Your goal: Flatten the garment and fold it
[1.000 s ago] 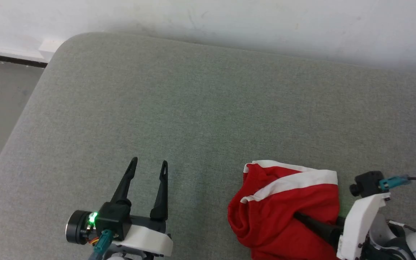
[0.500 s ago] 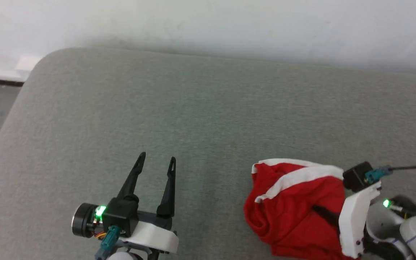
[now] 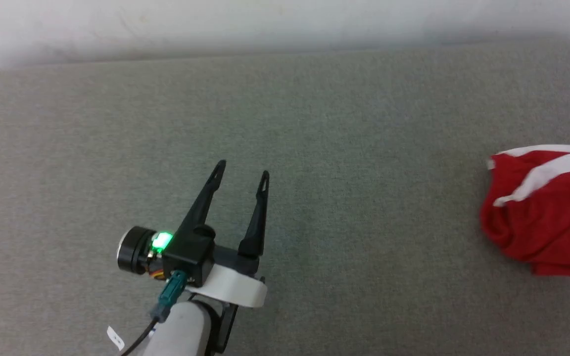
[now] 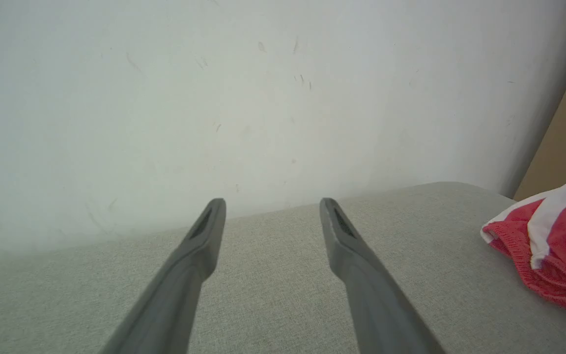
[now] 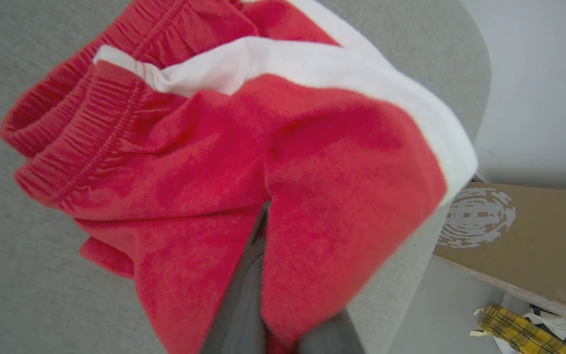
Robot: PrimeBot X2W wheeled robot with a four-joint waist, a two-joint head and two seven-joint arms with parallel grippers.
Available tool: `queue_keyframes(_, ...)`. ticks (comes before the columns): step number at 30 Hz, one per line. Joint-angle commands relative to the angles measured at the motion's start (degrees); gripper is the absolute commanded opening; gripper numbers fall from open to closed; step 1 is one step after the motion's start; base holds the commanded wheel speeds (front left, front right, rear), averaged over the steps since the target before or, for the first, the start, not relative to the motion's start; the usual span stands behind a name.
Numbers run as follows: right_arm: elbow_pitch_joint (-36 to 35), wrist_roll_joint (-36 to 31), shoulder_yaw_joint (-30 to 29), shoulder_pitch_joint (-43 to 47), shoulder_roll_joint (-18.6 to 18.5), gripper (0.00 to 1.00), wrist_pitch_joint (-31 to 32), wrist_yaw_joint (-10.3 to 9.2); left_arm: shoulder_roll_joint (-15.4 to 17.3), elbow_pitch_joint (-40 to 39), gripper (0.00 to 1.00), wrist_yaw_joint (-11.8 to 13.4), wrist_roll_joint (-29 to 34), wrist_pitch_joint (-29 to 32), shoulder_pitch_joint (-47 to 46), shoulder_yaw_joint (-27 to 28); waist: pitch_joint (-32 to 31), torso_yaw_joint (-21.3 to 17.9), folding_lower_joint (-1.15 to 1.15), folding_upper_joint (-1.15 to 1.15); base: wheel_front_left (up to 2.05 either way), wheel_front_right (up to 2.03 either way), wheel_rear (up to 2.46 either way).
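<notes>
Red cloth with a broad white band marks the garment (image 3: 537,217), which we see bunched at the right edge of the head view, held up above the grey-green upholstered cushion (image 3: 344,148). In the left wrist view the garment (image 4: 558,250) sits at the right edge, its ribbed red hem above the cushion (image 4: 283,275) and a white stripe running up it.

In the right wrist view the garment (image 5: 204,162) is crumpled, with gathered elastic hems at the upper left and the white band crossing from the top centre to the right. We see the right pincer (image 5: 262,231) clenched on it: the grey fingers (image 5: 241,300) rise from the bottom centre and red fabric is pinched between them and draped over their tips.

Our left pincer (image 3: 243,169) hovers over bare cushion left of centre in the head view, well apart from the garment, with its two dark fingers spread and nothing between them. A green light (image 3: 161,241) glows on its wrist, and a small white tag (image 3: 115,338) hangs by the cable; we can read no writing on it.

At the right of the right wrist view stands a brown cardboard box (image 5: 533,246) bearing a round white emblem (image 5: 477,216), too blurred for us to read. Yellow plaid fabric (image 5: 519,329) lies in the lower right corner. A pale scuffed wall (image 4: 214,98) rises behind the cushion.
</notes>
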Motion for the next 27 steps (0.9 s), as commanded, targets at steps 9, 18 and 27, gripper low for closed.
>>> queue_keyframes(9,12.2,0.0,4.5,-4.4,-10.3,0.00,-11.1,-0.12,0.0,0.2,1.00,0.0,0.9,-0.3,-6.4,-2.3,12.5,-0.2,-0.01,0.00,0.00,0.00,0.00)
queue_keyframes(18,23.4,-2.5,6.9,-6.4,-13.3,0.00,-22.8,-0.12,0.0,-1.2,1.00,0.8,1.2,-0.3,-9.1,-3.3,17.3,3.7,-0.01,0.00,0.00,0.00,0.00)
queue_keyframes(27,35.5,-0.8,6.1,-9.3,-9.8,1.00,-26.9,-0.12,0.0,-1.1,1.00,1.8,0.9,-0.3,-9.3,-3.4,17.3,4.2,-0.01,0.00,0.00,0.00,0.00)
